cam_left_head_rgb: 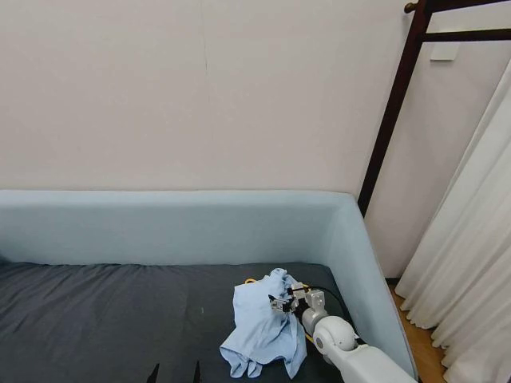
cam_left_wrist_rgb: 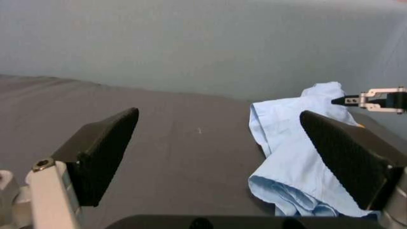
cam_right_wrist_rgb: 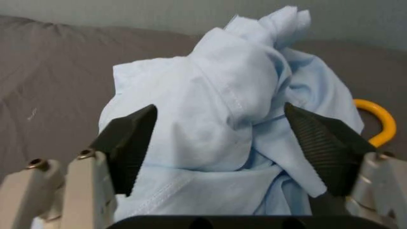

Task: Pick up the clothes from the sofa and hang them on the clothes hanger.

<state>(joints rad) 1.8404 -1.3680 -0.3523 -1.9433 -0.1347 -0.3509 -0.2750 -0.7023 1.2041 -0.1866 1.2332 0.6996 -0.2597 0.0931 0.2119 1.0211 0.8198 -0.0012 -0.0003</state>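
Sofa [cam_left_head_rgb: 96, 311]: R hand [cam_right_wrist_rgb: 221, 109] apart astride blue shirt [cam_right_wrist_rgb: 190, 157], wrist view shows yellow hook [cam_right_wrist_rgb: 375, 117]; L hand [cam_left_wrist_rgb: 219, 114] apart.

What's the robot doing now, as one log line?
right gripper: open, at blue shirt | left gripper: open, over sofa

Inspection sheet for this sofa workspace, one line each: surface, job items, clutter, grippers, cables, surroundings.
Surface: dark grey sofa seat, pale blue back and side.
Job's things: light blue garment crumpled near the seat's right end, a yellow curved piece partly under it; dark wooden stand by the wall.
Clutter: nothing seen.
Grippers: right gripper open, fingers either side of the garment's bunched top; left gripper open, low over bare seat, apart from it.
Cables: dark cable loops beside the right wrist.
Surroundings: pale wall, white curtain, wood floor.
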